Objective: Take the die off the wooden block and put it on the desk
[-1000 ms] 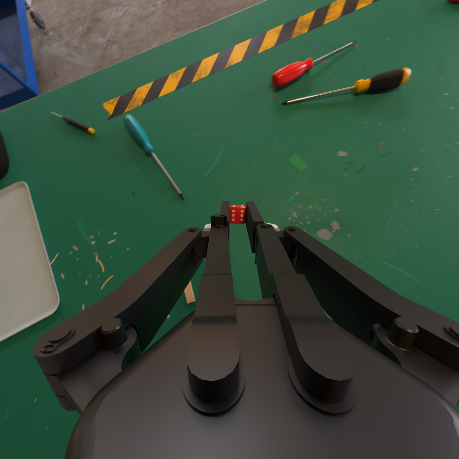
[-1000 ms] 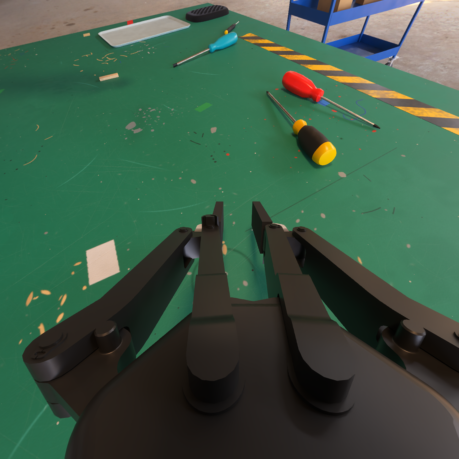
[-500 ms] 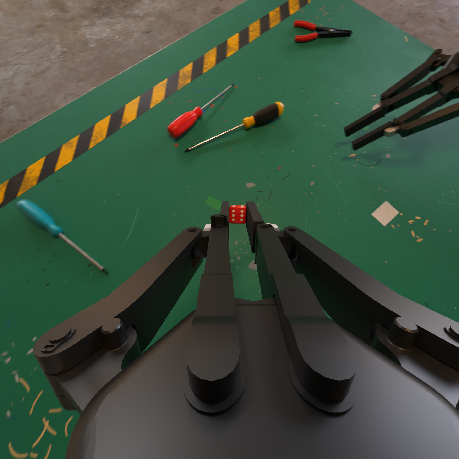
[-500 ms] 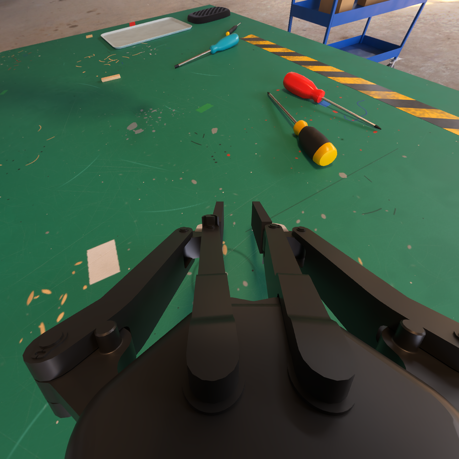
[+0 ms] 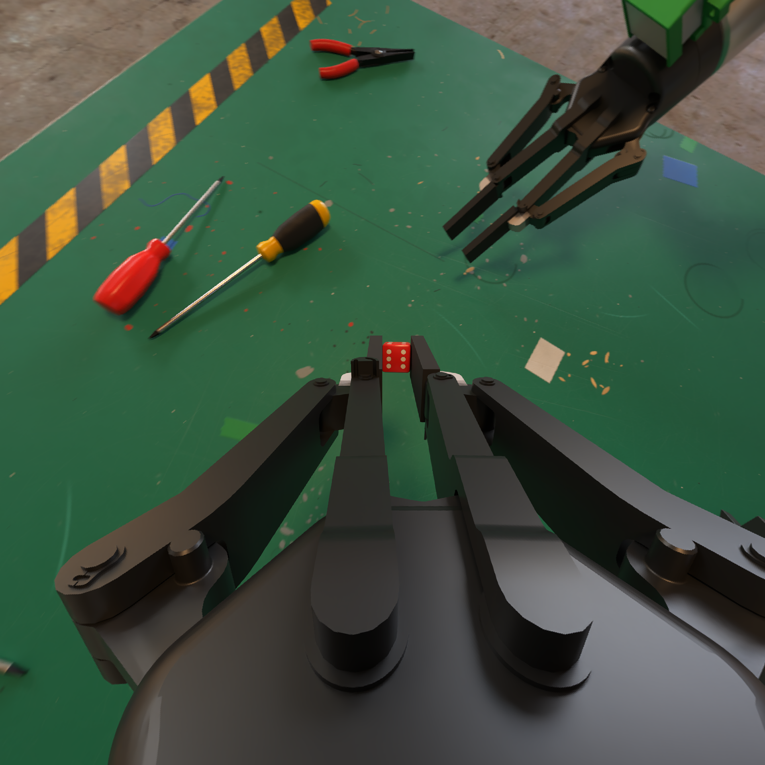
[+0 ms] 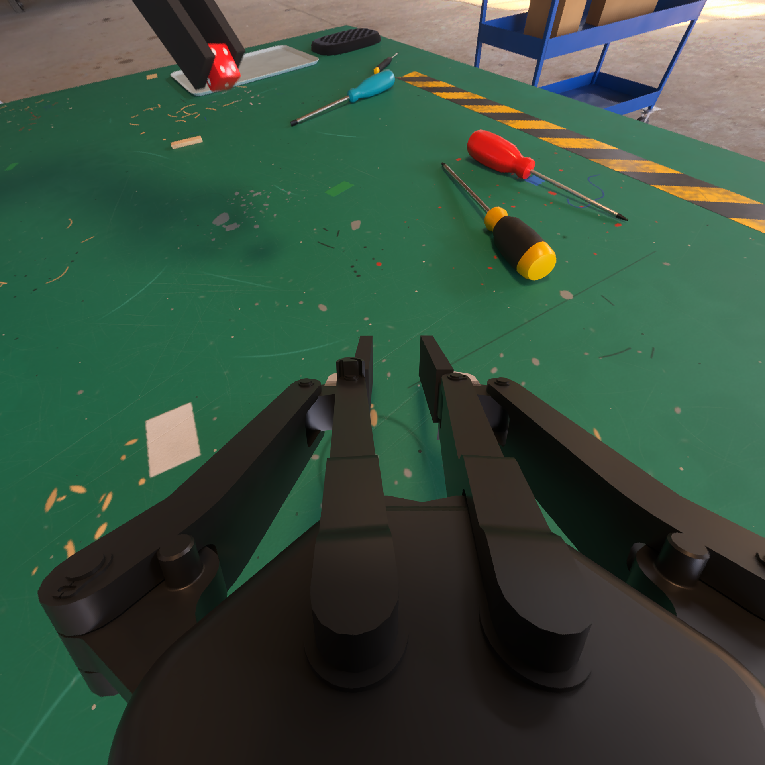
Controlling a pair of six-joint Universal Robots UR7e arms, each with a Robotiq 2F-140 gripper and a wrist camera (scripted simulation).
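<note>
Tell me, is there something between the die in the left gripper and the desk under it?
Nothing visible. The left gripper holds the red die above bare green desk; the screwdrivers lie off to the side.

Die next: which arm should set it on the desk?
Left. Its fingers already clamp the die above the desk; the right gripper is open, empty and off to the side.

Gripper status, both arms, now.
Left gripper: closed on the red die, held above the desk.
Right gripper: open, jaws apart with nothing between them.
</note>
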